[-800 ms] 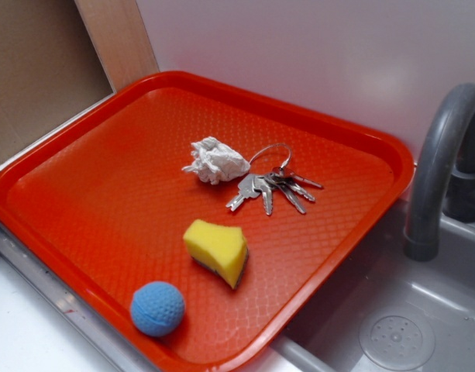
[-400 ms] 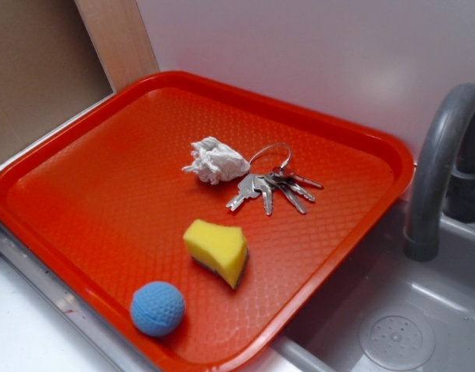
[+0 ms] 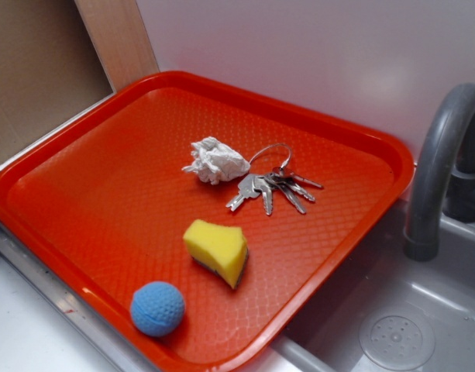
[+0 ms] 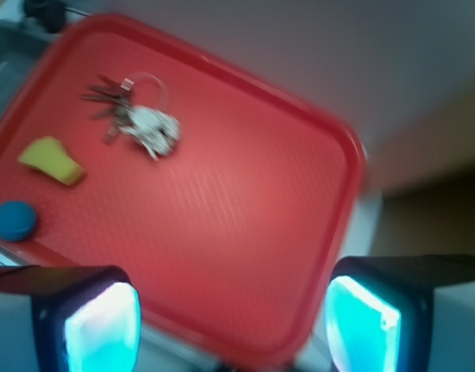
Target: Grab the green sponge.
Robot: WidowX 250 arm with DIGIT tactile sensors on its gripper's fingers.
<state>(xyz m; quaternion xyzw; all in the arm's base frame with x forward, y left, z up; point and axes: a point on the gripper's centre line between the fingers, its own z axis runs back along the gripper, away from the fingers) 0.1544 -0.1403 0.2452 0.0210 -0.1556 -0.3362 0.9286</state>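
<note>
On tray, green sponge unmoved.

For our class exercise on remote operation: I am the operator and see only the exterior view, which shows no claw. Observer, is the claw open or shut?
Observer: The wrist view shows the claw open, its pads wide apart with nothing between them.
Operator: Is it lined up on the green sponge?
Observer: No. In the wrist view the sponge sits far up and to the left of the pads, well clear of them.
Operator: What shows between the pads, then?
Observer: Only bare floor of the red tray and a stretch of its rim; none of the items on the tray lies there.
</note>
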